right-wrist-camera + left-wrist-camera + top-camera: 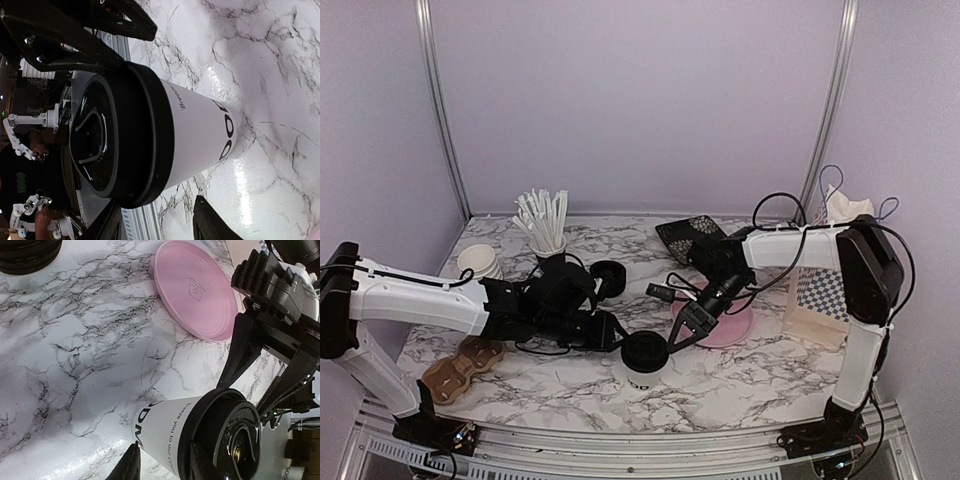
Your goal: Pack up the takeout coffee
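**Lidded coffee cup held between both tools at the front of the surface**

The coffee cup (642, 378), white with black lettering, stands on the marble surface (750, 385) near its front edge, roughly midway between the two arms. A black lid (644, 352) sits on it.

The left tool (165, 466) reaches in from the left. It is partly closed, with its fingertips at the left side of the lid. The right tool (678, 335) comes down at a slant from the right. It is partly open, and in the left wrist view its two dark fingertips (224, 382) meet the lid's rim.

Just behind the right tool a pink plate (195, 295) lies flat on the surface, near the cup but apart from it. A stack of black lids (610, 278) sits behind the left tool. Farther back on the left are a cup full of white straws (544, 215) and a stack of paper cups (480, 262).

A brown cardboard cup carrier (460, 365) lies at the front left, under the left arm. A black mesh basket (688, 234) is at the back, near the right arm's wrist. A checkered bag (820, 295) stands at the far right, beside the right arm.
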`<state>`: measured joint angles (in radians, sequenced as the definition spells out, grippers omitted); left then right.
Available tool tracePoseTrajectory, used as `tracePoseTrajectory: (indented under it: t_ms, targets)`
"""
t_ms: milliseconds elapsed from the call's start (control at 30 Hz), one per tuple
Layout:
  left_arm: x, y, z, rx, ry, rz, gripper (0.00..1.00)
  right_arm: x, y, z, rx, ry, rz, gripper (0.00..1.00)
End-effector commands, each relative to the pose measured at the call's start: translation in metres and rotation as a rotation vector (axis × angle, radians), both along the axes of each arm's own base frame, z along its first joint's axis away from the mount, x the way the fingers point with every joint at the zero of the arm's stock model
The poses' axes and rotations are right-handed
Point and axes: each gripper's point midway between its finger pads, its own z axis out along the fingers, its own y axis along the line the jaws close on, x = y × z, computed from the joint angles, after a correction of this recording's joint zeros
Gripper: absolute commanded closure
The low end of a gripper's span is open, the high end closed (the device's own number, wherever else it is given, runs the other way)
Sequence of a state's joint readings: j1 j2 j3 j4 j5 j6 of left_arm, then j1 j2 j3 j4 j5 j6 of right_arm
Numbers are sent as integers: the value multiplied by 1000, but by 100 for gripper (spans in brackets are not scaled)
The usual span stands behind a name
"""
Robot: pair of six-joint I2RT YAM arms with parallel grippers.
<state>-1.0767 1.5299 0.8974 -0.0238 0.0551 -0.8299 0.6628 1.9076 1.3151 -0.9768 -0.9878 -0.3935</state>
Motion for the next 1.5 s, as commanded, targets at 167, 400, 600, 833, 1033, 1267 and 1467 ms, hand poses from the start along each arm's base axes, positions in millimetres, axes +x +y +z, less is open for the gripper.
tracePoseTrajectory:
  t_ms: [167, 400, 600, 833, 1033, 1267, 1467]
  targets:
    - [45, -13, 24, 209, -231, -27, 56, 4, 1, 28, 118, -121, 68, 44]
    - [49, -16, 35, 191, -249, -29, 49, -4, -5, 29, 117, -127, 73, 40]
    - [31, 25, 47, 100, -149, 133, 45, 17, -13, 27, 62, -196, 19, 44]
    - [-14, 28, 28, -19, 81, 94, 46, 44, -11, 16, 20, -207, -30, 54]
    - [-30, 14, 15, -49, 141, 20, 46, 52, -1, 19, 43, -182, -27, 51]
    - [-36, 0, 11, -79, 165, -35, 47, 51, 3, 17, 45, -172, -18, 50]
    - [-38, -2, 6, -71, 175, -51, 48, 46, 9, 15, 59, -150, 1, 50]
